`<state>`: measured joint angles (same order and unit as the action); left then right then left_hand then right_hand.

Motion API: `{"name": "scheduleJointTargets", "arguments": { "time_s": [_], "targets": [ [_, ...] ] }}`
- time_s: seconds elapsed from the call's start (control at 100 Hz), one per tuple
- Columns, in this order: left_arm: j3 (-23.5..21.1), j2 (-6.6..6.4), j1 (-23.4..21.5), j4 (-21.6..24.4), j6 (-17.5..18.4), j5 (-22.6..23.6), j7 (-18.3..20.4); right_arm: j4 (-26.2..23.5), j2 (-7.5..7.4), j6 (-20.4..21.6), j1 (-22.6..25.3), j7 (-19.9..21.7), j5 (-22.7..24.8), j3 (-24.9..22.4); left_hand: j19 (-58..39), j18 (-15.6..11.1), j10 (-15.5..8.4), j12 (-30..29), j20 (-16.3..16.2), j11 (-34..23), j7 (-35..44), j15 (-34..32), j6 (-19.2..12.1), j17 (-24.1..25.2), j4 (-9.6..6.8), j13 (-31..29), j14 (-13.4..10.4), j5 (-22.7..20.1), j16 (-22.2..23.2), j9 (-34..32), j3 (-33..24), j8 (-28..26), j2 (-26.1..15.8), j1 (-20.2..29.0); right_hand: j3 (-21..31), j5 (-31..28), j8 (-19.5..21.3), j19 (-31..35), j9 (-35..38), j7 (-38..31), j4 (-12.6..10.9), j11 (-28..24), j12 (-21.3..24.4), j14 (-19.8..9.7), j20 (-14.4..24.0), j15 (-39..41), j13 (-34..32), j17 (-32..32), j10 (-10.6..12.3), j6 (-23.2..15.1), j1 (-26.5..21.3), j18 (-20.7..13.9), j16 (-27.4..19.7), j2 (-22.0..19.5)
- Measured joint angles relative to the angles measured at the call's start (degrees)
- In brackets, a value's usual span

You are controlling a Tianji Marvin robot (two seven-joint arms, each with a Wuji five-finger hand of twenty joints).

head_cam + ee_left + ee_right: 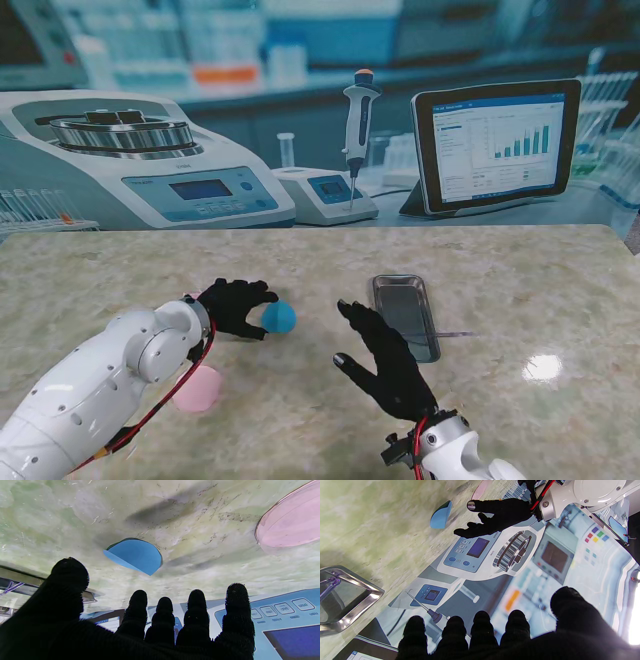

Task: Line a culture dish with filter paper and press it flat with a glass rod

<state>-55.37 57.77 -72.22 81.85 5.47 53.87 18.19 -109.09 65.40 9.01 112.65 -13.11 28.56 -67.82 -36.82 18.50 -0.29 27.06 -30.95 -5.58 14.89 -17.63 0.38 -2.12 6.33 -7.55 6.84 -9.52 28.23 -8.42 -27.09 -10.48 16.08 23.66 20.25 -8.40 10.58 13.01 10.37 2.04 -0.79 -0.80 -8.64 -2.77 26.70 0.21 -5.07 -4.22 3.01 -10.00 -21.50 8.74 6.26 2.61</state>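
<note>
My left hand (237, 303) hangs over the bench (520, 290) with its fingers (236, 605) spread and holding nothing; the blue filter paper (278, 317) lies just past the fingertips, one edge curled up off the surface, and I cannot tell whether any fingertip touches it. My right hand (385, 362) is likewise empty, fingers (482, 622) apart, hovering close beside the steel tray (404, 314). The pink culture dish (197, 389) sits nearer to me than my left hand, partly hidden under the forearm, and what shows of it in the left wrist view looks empty: no blue paper inside. In the steel tray I make out a thin clear rod, probably the glass rod (455, 334), with one end sticking out over the rim on the side away from my right hand. So I judge the task barely begun: paper not yet picked up, dish unlined, rod not in hand, pressing all left to do.
</note>
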Motion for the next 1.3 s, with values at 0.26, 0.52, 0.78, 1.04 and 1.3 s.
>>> {"name": "scheduleJointTargets", "arguments": {
  "time_s": [0.26, 0.52, 0.78, 1.04, 1.3],
  "targets": [
    [2.9, 0.27, 2.1, -2.2, -1.9, -1.3, 0.0, -0.1, 0.00, -0.2, 0.1, 0.0, 0.0, 0.0, 2.2, -0.4, 0.0, -0.1, -0.1, 1.4, -0.6, 1.2, -0.5, 0.8, 1.09, 0.3, -0.1, 0.0, 0.0, 0.0, -10.4, 0.5, 3.1, -7.5, 0.0, 0.0, 0.0, 0.0, 0.0, 0.0, 0.0, 0.0, 0.0, 0.0, 0.0, 0.0, 0.0, 0.0, 0.0, 0.0, 0.0, 0.0, 0.0, 0.0],
    [5.0, 0.25, 3.2, -3.5, -2.7, 0.2, 0.3, -0.1, 0.00, -0.3, 0.1, 0.1, 0.0, 0.0, 4.1, -0.9, -0.5, -8.7, -1.4, 3.6, -12.6, 3.3, 0.8, 1.4, 2.13, 1.0, -1.0, 0.1, 0.0, 0.0, -19.6, 6.3, 6.8, -13.6, 0.0, 0.0, 0.1, 0.0, 0.0, 0.0, 0.0, 0.0, 0.0, 0.0, 0.0, 0.0, 0.0, 0.0, 0.0, 0.0, 0.0, 0.0, 0.0, 0.0],
    [6.2, 0.28, 3.7, -4.2, -3.9, -0.2, -0.1, -0.1, 0.00, -0.3, 0.0, 0.2, 0.0, 0.0, 5.7, -1.4, -0.9, -12.5, -1.8, 4.4, -15.3, 4.6, 1.8, 1.9, 3.96, 1.0, -1.4, 0.6, 0.1, 0.0, -28.0, 9.3, 9.0, -20.4, 0.0, 0.0, 0.1, 0.0, 0.0, 0.0, 0.0, 0.0, 0.0, 0.0, 0.0, 0.0, 0.0, 0.0, 0.0, 0.0, -0.7, 0.0, 0.0, 0.0],
    [8.7, 0.28, 5.1, -5.2, -5.7, 0.4, -0.1, -0.1, -0.01, -0.4, 0.0, 0.3, 0.0, 0.0, 6.5, -1.5, -1.5, -14.9, -2.1, 4.6, -15.4, 5.3, 2.2, 2.0, 3.98, 1.0, -1.4, 0.6, 0.3, 0.0, -29.6, 10.0, 9.2, -21.2, 0.0, 0.0, 0.1, 0.0, 0.0, 0.0, 0.0, 0.0, 0.0, 0.0, 0.0, 0.0, 0.0, 0.0, 0.0, 0.0, -0.7, 0.0, 0.0, 0.0],
    [9.2, 0.75, 5.2, -6.3, -7.6, -0.1, -2.5, -0.1, -0.01, -0.4, 0.0, 0.4, 0.0, 0.1, 6.6, -1.5, -1.5, -14.9, -2.5, 4.6, -15.9, 5.3, 2.2, 2.0, 3.98, 1.0, -1.5, 0.6, 0.9, 0.0, -26.6, 10.0, 9.2, -19.4, 0.0, 0.0, 0.2, 0.0, 0.0, 0.0, 0.0, 0.0, 0.0, 0.0, 0.0, 0.0, 0.0, 0.0, 0.0, 0.0, -0.7, 0.0, 0.0, 0.0]
  ]
}}
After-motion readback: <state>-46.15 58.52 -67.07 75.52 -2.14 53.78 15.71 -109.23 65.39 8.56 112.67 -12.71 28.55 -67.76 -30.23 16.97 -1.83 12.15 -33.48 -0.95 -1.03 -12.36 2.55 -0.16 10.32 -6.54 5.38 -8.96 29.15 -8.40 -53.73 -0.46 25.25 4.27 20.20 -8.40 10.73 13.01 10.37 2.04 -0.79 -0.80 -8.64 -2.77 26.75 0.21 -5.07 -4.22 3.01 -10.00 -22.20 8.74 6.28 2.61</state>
